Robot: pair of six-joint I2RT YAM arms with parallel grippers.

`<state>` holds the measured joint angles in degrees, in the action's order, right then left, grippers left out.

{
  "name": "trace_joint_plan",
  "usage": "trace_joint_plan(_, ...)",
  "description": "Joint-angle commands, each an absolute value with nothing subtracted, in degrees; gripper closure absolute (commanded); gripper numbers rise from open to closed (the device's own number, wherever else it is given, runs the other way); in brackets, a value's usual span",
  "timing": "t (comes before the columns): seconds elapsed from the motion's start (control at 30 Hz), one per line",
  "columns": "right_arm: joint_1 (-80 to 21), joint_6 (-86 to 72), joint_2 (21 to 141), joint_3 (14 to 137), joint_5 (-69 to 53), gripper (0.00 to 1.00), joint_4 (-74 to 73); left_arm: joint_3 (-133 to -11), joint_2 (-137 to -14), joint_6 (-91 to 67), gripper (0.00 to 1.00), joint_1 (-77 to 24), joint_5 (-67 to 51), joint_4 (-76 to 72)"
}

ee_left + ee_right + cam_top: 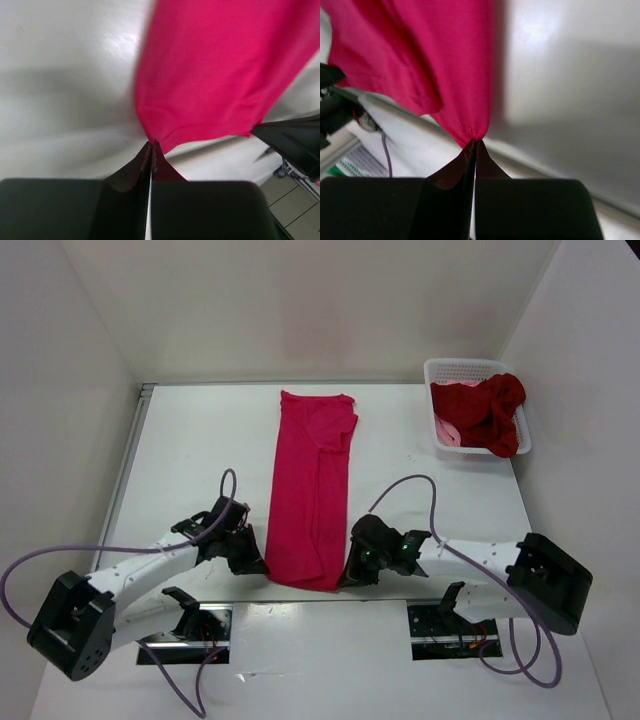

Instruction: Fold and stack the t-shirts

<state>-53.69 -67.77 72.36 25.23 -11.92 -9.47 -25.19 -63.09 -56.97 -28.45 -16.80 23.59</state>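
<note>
we see the magenta shirt (312, 490) lying on the white counter (200, 440) as a long narrow strip, folded lengthwise. it runs from close to the far edge down to the near edge, about midway between the left and right edges. its collar end is toward the far edge and its hem end is toward the near edge.

our left end effector (258, 562) sits at the near left corner of that strip. in the left wrist view its two fingers are pressed together with the pink corner pinched between the tips, so it is closed on the magenta shirt. our right end effector (350, 575) is at the near right corner of the strip. the right wrist view shows the same thing: fingers together, a point of pink cloth caught between the tips. in both wrist views the cloth rises from the pinched corner.

in the far right corner of the counter stands a white mesh basket (440, 368). the dark red shirt (490, 410) is bunched in it and spills over its right rim. a bit of the salmon-pink shirt (447, 432) shows beneath it at the basket's near left side.
</note>
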Motion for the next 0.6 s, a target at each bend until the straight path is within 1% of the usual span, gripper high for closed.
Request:
trace_joint_plan(0.0,-55.5,-68.4,66.6,30.1,-12.3,1.0,-21.4,-31.4,-58.0,-56.7,1.0,-29.4,-17.4,34.3)
trace_joint_plan(0.03,-55.5,-69.1,62.9,30.9,-10.8,1.0,-23.3,-32.8,-55.0,-56.7,1.0,-29.4,-16.8,38.7)
trace_joint_plan(0.1,-53.7,-69.1,59.9,32.7,-11.3,1.0,-26.6,-35.9,-52.2,-56.7,1.0,-29.4,-16.2,41.9)
trace_joint_plan(0.2,-47.7,-64.2,57.7,35.7,-13.0,1.0,-30.3,-39.8,-53.5,-57.2,1.0,-29.4,-16.9,42.9)
trace_joint_plan(0.27,-43.7,-58.0,59.1,39.1,-13.6,1.0,-31.5,-43.0,-56.0,-55.7,1.0,-28.7,-16.1,42.3)
trace_joint_plan(0.3,-39.4,-55.5,60.2,40.5,-13.6,1.0,-32.7,-44.8,-59.3,-54.3,1.0,-26.8,-14.3,41.1)
trace_joint_plan(0.4,-31.8,-46.5,66.4,46.2,-13.6,1.0,-33.3,-50.9,-66.2,-48.9,1.0,-22.1,-12.6,38.5)
trace_joint_plan(0.47,-29.4,-43.4,72.4,49.9,-13.6,1.0,-31.3,-52.6,-70.3,-46.9,1.0,-16.9,-12.6,34.7)
trace_joint_plan(0.53,-26.9,-40.2,76.5,53.9,-12.8,1.0,-29.1,-55.2,-74.6,-46.3,1.0,-14.9,-13.4,30.5)
trace_joint_plan(0.57,-26.3,-39.3,80.6,55.4,-12.3,1.0,-28.4,-57.3,-79.6,-45.3,1.0,-14.9,-12.7,29.9)
